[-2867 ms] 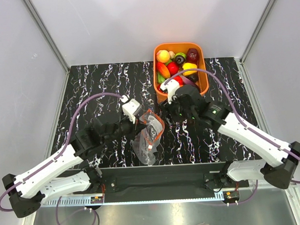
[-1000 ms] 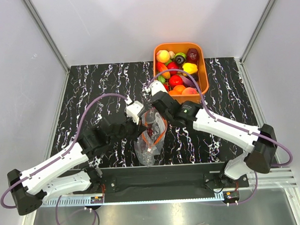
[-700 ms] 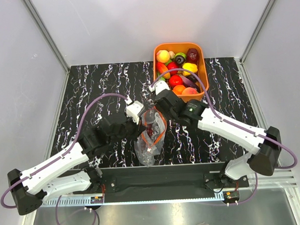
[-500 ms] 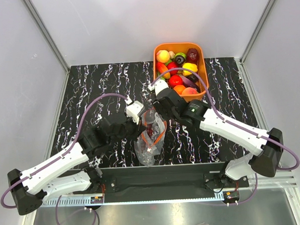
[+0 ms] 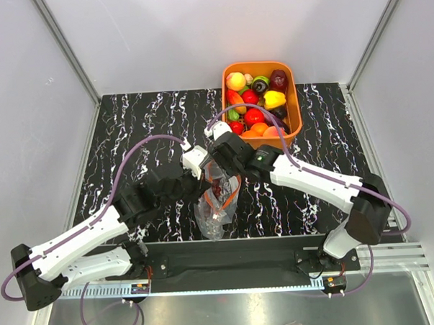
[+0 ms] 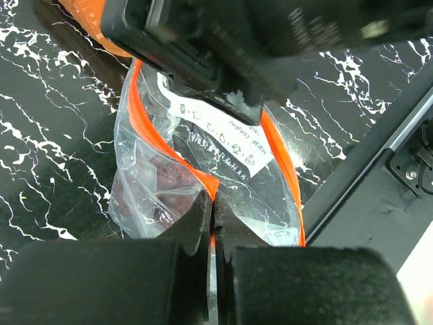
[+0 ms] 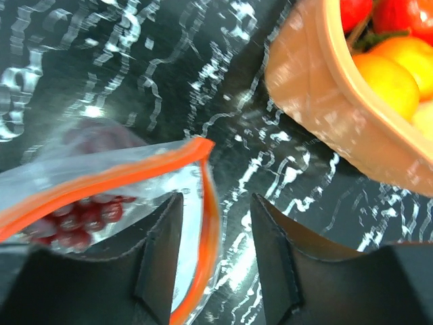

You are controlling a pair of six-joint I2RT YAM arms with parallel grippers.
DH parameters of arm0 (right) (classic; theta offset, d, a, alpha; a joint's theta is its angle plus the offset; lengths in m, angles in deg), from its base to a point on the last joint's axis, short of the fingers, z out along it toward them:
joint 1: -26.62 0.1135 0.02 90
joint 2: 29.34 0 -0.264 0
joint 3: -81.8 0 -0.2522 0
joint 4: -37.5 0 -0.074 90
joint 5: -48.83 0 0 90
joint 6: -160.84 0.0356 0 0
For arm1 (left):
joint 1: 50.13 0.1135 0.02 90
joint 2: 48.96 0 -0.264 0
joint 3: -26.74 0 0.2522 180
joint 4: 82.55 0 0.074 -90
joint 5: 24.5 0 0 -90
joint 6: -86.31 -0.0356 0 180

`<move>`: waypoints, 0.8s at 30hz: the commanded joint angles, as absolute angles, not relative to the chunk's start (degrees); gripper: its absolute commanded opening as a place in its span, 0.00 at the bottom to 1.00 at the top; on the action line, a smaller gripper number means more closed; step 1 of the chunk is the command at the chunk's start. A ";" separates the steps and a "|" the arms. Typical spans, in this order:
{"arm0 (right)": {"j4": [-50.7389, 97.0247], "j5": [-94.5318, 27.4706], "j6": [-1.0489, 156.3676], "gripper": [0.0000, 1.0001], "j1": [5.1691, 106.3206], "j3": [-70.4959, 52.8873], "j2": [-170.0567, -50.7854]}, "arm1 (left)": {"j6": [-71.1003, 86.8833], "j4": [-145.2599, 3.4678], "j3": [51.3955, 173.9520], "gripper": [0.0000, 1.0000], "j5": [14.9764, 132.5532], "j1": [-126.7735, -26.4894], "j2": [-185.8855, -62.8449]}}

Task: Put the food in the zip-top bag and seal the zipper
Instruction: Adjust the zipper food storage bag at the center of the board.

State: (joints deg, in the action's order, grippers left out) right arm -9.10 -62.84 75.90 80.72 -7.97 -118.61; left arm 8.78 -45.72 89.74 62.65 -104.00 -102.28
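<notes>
At the middle of the table (image 5: 143, 130), the zip-top bag (image 5: 214, 206) — grape bunch (image 7: 81, 220) inside — is pinched at its near rim by the left gripper (image 6: 212, 213), while the right gripper (image 7: 215, 210), 2 fingers parted, straddles the zipper (image 7: 95, 186) at the far rim.

The right gripper (image 7: 216, 203) hung over the zip-top bag (image 5: 213, 213), blocking its mouth. The basket (image 5: 296, 105) crowded one o'clock; eleven o'clock lay open
</notes>
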 commanded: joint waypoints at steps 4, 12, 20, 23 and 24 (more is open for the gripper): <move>-17.47 -71.84 80.51 0.46 80.58 -4.37 -121.01 | 8.53 -46.12 91.39 0.00 61.02 -103.75 -102.13; -24.50 -71.49 84.38 0.45 80.67 -4.46 -116.88 | 8.35 -45.68 91.39 0.00 59.53 -103.75 -103.27; -28.30 -70.45 84.56 0.22 80.67 -2.52 -115.30 | 8.18 -45.23 91.48 0.00 58.03 -103.75 -105.03; -27.59 -68.16 84.38 0.10 80.67 -2.26 -114.68 | 8.26 -45.59 91.48 0.00 58.03 -103.75 -105.56; -27.50 -67.89 84.38 0.07 80.67 -2.26 -114.77 | 8.26 -45.68 91.66 0.00 58.03 -103.75 -105.65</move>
State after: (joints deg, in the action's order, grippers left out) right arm -26.94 -68.44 83.95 80.72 -4.74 -116.98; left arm 8.76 -44.32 89.76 59.59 -103.98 -105.38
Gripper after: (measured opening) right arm 0.090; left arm 0.012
